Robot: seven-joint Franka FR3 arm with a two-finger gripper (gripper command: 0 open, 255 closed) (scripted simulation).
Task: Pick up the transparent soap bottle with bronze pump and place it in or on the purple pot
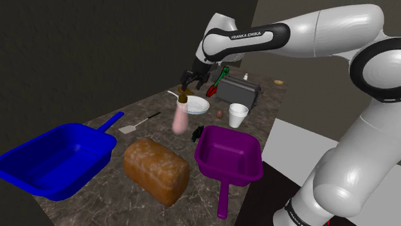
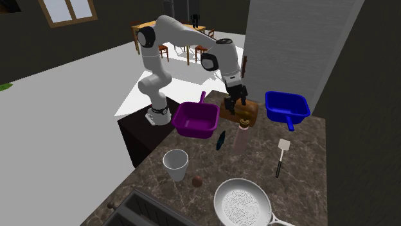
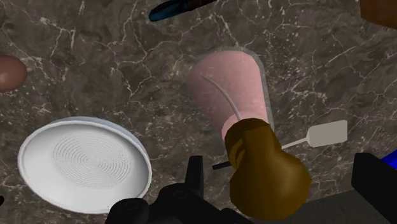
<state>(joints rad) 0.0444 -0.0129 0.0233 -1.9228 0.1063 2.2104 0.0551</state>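
**Pink, Bronze and Purple on Veined Marble**

The soap bottle [image 1: 180,119] showed pale pink under a bronze-brown pump [image 3: 264,172]. The pot [image 1: 225,171] was purple, the pan [image 1: 64,183] deep blue, the loaf [image 1: 156,168] brown. The dish [image 3: 83,162] was white with concentric rings, the countertop [image 3: 95,51] dark and white-veined.

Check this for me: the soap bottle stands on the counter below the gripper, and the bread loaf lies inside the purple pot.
One part is wrong. The bread loaf lies on the counter beside the purple pot, not inside it, as the shoulder view shows. The soap bottle does stand on the counter below the gripper.
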